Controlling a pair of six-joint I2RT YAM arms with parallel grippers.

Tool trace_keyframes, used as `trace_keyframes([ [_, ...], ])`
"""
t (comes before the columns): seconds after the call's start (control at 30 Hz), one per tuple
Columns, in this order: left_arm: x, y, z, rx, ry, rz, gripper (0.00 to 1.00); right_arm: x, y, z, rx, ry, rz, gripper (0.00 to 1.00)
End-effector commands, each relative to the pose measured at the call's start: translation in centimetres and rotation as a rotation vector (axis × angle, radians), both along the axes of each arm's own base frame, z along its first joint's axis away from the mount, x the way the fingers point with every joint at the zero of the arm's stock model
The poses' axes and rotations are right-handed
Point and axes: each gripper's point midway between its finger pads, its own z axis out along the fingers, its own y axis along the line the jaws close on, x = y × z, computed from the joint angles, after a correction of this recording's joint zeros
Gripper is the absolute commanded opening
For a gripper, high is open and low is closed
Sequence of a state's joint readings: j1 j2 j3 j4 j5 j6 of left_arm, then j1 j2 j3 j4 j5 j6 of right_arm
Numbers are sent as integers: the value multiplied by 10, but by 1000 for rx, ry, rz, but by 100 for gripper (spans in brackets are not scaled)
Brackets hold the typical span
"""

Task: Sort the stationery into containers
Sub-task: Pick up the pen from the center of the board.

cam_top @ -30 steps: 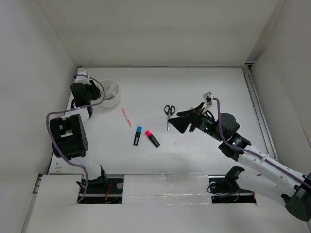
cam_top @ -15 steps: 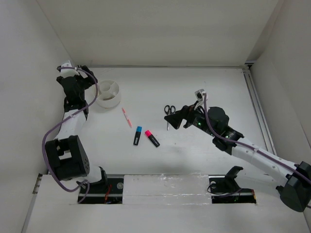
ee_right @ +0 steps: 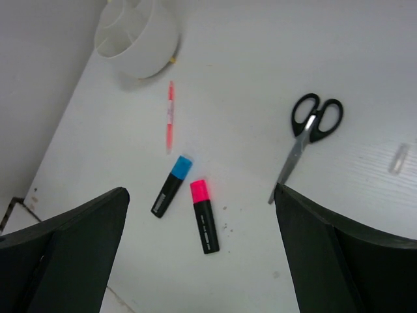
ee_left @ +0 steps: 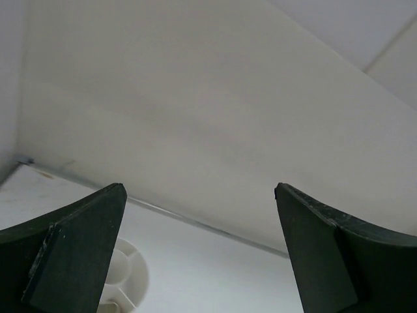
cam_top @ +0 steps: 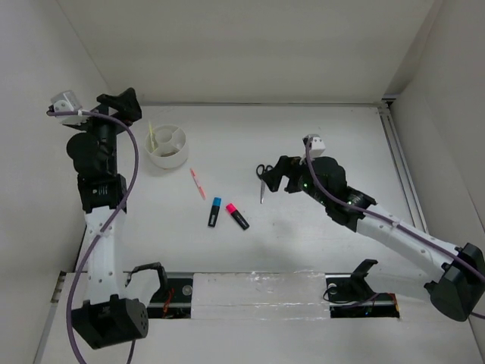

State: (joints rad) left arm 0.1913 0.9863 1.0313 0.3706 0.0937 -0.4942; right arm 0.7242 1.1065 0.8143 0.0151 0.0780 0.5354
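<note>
The round white bowl stands at the back left, and a thin yellow pen leans in its left side. On the table lie a pink pen, a blue-capped highlighter, a pink-capped highlighter and black-handled scissors. My left gripper is raised left of the bowl, open and empty; its wrist view catches only the bowl's rim. My right gripper hovers open beside the scissors, right of the pink-capped highlighter and the blue-capped highlighter.
White walls close the table at the left, back and right. A metal rail runs along the right edge. A small pale clip-like piece lies right of the scissors. The pink pen lies between the bowl and the highlighters.
My left gripper opened, rose and drew back left from the bowl; the yellow pen now leans in it. My right gripper came down a little beside the scissors, staying open.
</note>
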Motion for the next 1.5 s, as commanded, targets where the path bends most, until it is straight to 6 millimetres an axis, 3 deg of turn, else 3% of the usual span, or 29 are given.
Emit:
trace_keyframes([
  [0.0,-8,-42,-18,-115,105,-228,95,21,-36,32,-13,-22,-203,99],
  [0.07,-4,-55,-71,-188,255,-302,93,25,-51,24,-49,8,-248,99],
  [0.13,6,-77,-122,-226,404,-370,91,27,-61,36,-39,-15,-268,99],
  [0.2,2,-100,-153,-187,531,-348,92,30,-65,35,-31,-7,-264,99],
  [0.23,-1,-119,-154,-169,536,-373,100,31,-67,44,-15,-19,-263,99],
  [0.27,-1,-142,-160,-131,573,-329,100,33,-70,44,-15,-20,-272,99],
  [0.37,-9,-165,-216,-80,764,-209,100,34,-72,44,-7,-13,-260,99],
  [0.47,-16,-162,-261,-94,897,-59,100,33,-68,40,9,-8,-243,99],
  [0.5,-18,-155,-289,-79,953,-1,100,32,-66,40,11,-6,-233,99],
  [0.57,-20,-146,-306,-86,988,74,100,34,-69,40,11,-6,-242,99],
  [0.7,-21,-144,-331,-82,1046,114,100,45,-76,27,-44,35,-279,99],
  [0.73,-20,-141,-346,-68,1083,134,100,47,-82,18,-63,61,-294,99],
  [0.83,-20,-137,-377,-58,1163,161,99,50,-78,15,-62,77,-274,99],
  [0.97,-18,-138,-398,-32,1216,178,95,49,-71,9,-40,79,-245,99],
  [1.23,-14,-135,-410,-23,1245,197,74,49,-73,10,-32,74,-246,99],
  [1.27,-17,-134,-415,-13,1265,203,64,49,-76,13,-24,68,-248,99],
  [1.47,-20,-139,-431,22,1348,187,40,46,-82,11,-11,75,-237,99],
])
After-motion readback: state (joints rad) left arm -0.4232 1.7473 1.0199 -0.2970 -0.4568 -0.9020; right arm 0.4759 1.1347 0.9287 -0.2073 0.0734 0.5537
